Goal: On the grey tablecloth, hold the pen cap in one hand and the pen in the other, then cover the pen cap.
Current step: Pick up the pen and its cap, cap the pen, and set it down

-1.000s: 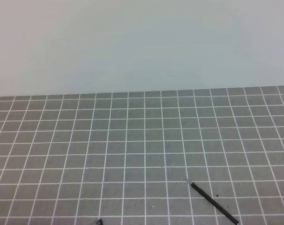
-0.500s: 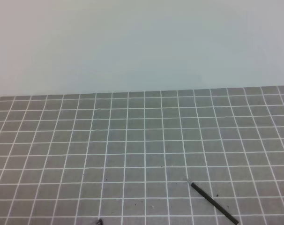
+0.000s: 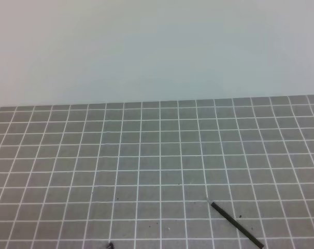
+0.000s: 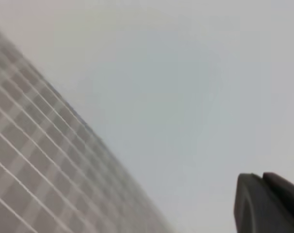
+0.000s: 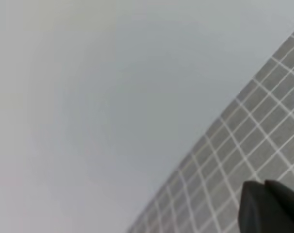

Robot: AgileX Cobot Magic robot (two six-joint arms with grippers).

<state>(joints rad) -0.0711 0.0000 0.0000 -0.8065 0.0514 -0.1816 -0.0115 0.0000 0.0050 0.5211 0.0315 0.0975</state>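
Note:
The grey tablecloth [image 3: 157, 155] fills the lower half of the exterior high view. The pen [image 3: 237, 224] lies on it at the lower right, slanting down to the right, its pale tip pointing up-left. The pen cap [image 3: 110, 245] is a small black bit at the bottom edge, left of centre, partly cut off. Neither arm appears in that view. In the left wrist view the left gripper [image 4: 262, 178] shows as dark fingertips pressed together in the lower right corner, holding nothing. The right gripper [image 5: 264, 186] looks the same in the right wrist view, shut and empty above the cloth [image 5: 263, 116].
A plain pale wall [image 3: 157, 52] rises behind the cloth's far edge. A few dark specks [image 3: 240, 216] dot the cloth near the pen. Both wrist views are blurred and show mostly wall with a slanted strip of cloth [image 4: 25, 160].

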